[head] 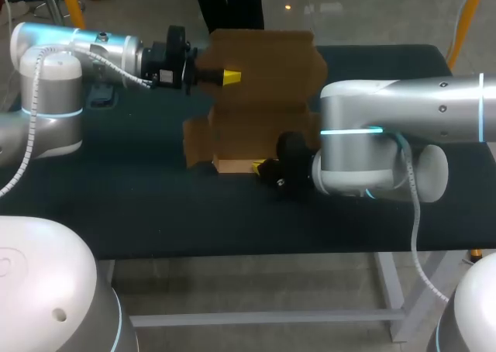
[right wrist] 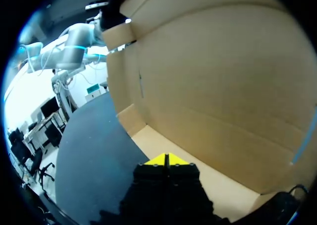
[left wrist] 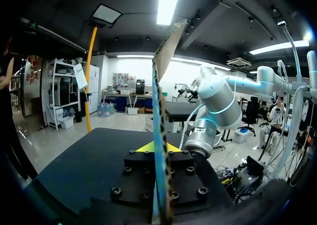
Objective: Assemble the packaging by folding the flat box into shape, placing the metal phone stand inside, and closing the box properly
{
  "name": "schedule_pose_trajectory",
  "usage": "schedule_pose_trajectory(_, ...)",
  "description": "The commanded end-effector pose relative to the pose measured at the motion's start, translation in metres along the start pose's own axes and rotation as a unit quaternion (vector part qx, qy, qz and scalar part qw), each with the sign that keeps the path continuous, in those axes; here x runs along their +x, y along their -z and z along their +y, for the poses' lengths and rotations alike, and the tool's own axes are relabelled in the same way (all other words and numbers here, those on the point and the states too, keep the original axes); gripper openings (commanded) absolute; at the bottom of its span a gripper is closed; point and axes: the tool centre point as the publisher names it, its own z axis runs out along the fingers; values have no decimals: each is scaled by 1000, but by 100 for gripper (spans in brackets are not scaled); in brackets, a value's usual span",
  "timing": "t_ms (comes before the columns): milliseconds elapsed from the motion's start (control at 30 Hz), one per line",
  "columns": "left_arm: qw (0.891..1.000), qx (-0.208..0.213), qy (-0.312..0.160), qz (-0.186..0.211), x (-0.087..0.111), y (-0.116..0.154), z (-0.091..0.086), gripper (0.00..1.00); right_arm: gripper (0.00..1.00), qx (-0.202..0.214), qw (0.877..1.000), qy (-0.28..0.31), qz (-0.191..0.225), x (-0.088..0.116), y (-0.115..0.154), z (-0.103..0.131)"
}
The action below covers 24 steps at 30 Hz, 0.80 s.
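Observation:
The brown cardboard box [head: 263,81] lies half folded in the middle of the black table [head: 155,205], its tall back panel raised. My left gripper [head: 231,77] is shut on that panel's left edge; in the left wrist view the cardboard [left wrist: 166,51] runs edge-on between its fingers [left wrist: 158,148]. My right gripper [head: 256,167] is shut, tips down at the box's low front flap. In the right wrist view its yellow tips [right wrist: 167,159] meet over the pale floor flap [right wrist: 223,180], with the box wall [right wrist: 213,76] ahead. The phone stand lies on the table at the left, partly under the left arm.
My right arm [left wrist: 218,101] crosses the table's right half, close beside the box. The left arm [right wrist: 74,41] comes in over the far left. The table's front edge [head: 248,251] runs just below the right wrist.

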Motion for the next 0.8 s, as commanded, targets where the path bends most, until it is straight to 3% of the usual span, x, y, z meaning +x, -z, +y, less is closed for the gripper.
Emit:
schedule_pose_trajectory(33,1000,-3,-4,-9,14,2,-1,0,0,-2,1000,0,-3,-1,-6,-5)
schedule_pose_trajectory(233,1000,-7,-9,-11,28,-1,2,0,0,-2,1000,0,-3,-1,-6,-5)
schedule_pose_trajectory(800,1000,-1,5,-6,43,-10,19,0,0,-2,1000,0,-3,-1,-6,-5)
